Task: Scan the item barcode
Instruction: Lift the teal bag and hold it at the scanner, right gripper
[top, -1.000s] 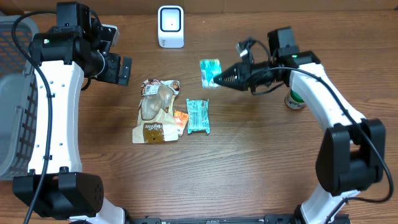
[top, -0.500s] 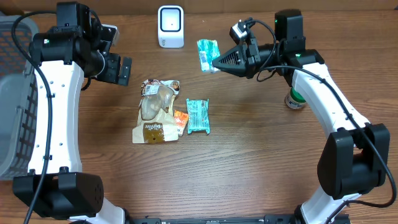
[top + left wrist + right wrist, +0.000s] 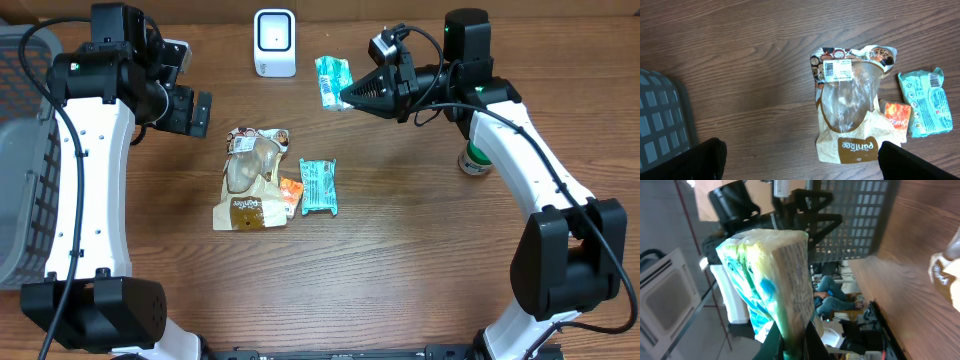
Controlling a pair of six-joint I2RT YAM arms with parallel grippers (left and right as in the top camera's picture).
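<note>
A teal and white packet [image 3: 333, 80] hangs above the back of the table with my right gripper [image 3: 345, 97] shut on its lower edge. It is just right of the white scanner [image 3: 274, 42]. In the right wrist view the packet [image 3: 775, 275] stands edge-on, pinched between the fingertips [image 3: 771, 341], with fine print on its narrow side. My left gripper [image 3: 185, 110] is open and holds nothing, left of the brown pouch [image 3: 252, 178]. Its fingers [image 3: 700, 160] frame bare wood and the pouch's lower end [image 3: 857, 145].
On the table's middle lie the brown pouch, a small orange packet [image 3: 290, 192] and a second teal packet [image 3: 319, 186]. A green and white bottle [image 3: 474, 160] stands under the right arm. A grey basket [image 3: 20, 180] fills the left edge.
My right gripper has carried the teal packet up and slowed over the last half second. The left arm has not moved.
</note>
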